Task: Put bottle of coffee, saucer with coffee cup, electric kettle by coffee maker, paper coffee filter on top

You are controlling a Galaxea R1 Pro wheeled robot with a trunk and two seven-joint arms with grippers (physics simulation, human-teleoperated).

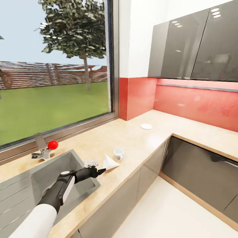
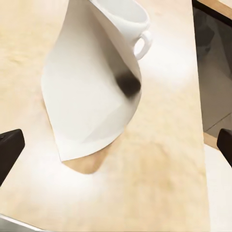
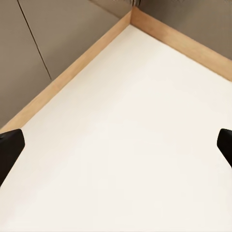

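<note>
So going left to right in the head view: 1 sink [image 1: 39,185] set into the light-wood table [image 1: 138,142], with 1 tap [image 1: 41,147] behind it that has a red knob [image 1: 53,144]. The left arm reaches over the sink's right edge and its left end effector [image 1: 100,171] sits right at the narrow end of the paper filter [image 1: 110,163]. I count 1 filter, 1 cup [image 1: 118,153] and 1 saucer [image 1: 146,126].

The filter lies on its side on the table just right of the sink, a white cone with its long axis running roughly from the sink toward the cup; which end is the tip is hard to make out from the head camera. The cup is upright just beyond it, and the saucer sits well apart, farther back toward the red wall corner.

In the left wrist view the left end effector [image 2: 116,147] is spread wide, both black fingertips [image 2: 9,150] at the frame edges and cut off, nothing between them but the filter [image 2: 89,96] ahead. The filter covers part of the cup [image 2: 128,19], and there's a dark smudge on the paper I can't identify.

The right end effector [image 3: 116,150] is also spread wide and empty, over the white floor [image 3: 125,145] by the cabinet base [image 3: 29,43].
</note>
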